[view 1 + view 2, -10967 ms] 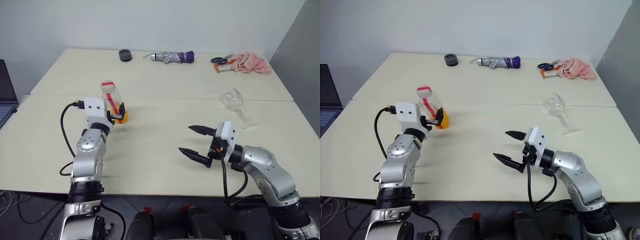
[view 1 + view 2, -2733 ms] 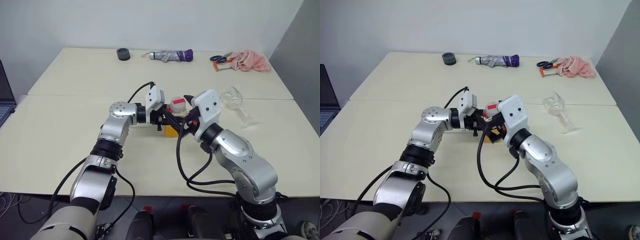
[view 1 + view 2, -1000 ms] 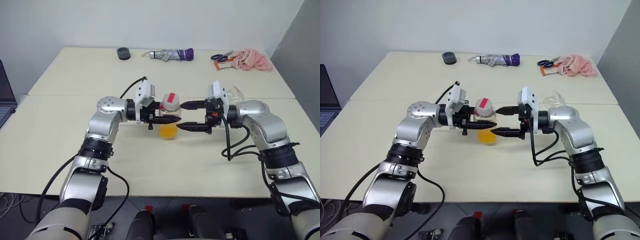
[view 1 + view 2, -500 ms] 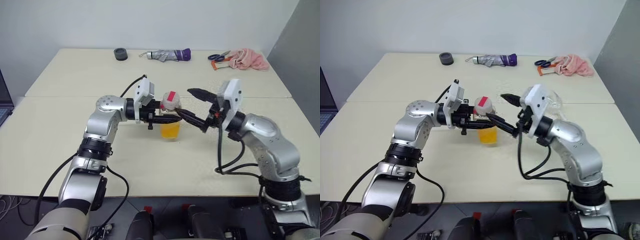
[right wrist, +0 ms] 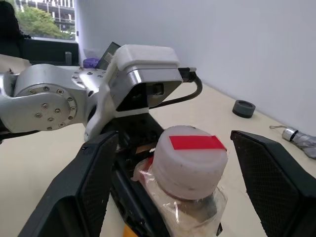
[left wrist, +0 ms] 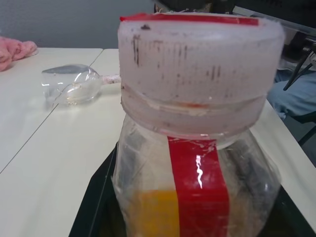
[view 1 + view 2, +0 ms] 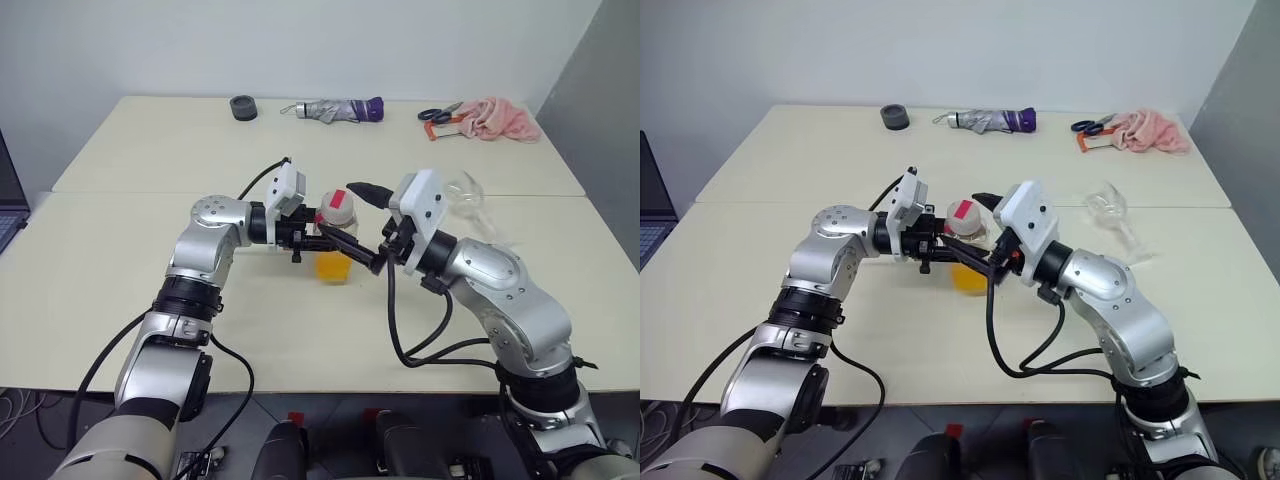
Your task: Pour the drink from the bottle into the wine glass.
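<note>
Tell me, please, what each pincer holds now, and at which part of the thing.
The left pincer holds the bottle by its body, just under the cap. The right pincer holds nothing: it stands open around the cap.

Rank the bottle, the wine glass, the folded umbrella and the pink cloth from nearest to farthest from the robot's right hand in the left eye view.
1. The bottle: between the open fingers of the right hand, held by the left hand.
2. The wine glass: lying on its side, just beyond the right arm.
3. The folded umbrella: at the far edge, near the middle.
4. The pink cloth: at the far right corner.
</note>
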`<state>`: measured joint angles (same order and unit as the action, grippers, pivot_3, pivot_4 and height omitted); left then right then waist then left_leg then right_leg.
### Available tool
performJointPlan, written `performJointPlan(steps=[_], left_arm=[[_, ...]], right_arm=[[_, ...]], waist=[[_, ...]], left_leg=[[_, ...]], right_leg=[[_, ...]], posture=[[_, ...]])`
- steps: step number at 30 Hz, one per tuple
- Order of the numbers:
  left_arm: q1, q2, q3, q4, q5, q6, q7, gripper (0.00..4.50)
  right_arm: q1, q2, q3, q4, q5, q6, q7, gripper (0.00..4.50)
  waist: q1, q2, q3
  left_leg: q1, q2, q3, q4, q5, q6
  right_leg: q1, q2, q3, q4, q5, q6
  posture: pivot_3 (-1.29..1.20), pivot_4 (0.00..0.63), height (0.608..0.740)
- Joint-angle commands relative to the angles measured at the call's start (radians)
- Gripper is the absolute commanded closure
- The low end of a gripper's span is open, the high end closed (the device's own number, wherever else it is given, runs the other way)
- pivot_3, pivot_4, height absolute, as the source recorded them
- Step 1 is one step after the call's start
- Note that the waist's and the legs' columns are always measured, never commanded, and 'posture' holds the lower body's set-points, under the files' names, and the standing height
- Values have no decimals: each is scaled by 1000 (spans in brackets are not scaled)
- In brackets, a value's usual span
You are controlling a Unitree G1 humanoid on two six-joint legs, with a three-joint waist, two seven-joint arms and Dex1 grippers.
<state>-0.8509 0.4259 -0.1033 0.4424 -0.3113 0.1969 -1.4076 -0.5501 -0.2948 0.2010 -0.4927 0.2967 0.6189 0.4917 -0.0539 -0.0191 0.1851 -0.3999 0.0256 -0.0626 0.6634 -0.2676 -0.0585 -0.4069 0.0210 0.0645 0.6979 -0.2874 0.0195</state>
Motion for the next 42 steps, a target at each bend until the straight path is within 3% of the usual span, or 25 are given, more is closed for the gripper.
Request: performJointPlan(steps=[1,15,42], left_arm=[[-7,0,10,-30,-13,-20,-4,2756],[18,-2,10,-55,-22,-16,5,2756],[32,12,16,-59,-24,-12,18,2756]], right_arm=[[-24,14,-17,17,-23,-25,-34,643],[-18,20,-74,39,-11,-8,-61,643],[49,-112,-138,-49,148,83,5,643]], waist=[[0,0,0],[0,0,0],[1,0,0]], left_leg=[[0,0,0,0,0,0],[0,0,0,0,0,0],[0,0,0,0,0,0]], right_leg=[[0,0,0,0,0,0],[0,0,0,0,0,0],[0,0,0,0,0,0]], posture=[[0,150,740],[0,150,740],[0,150,740]])
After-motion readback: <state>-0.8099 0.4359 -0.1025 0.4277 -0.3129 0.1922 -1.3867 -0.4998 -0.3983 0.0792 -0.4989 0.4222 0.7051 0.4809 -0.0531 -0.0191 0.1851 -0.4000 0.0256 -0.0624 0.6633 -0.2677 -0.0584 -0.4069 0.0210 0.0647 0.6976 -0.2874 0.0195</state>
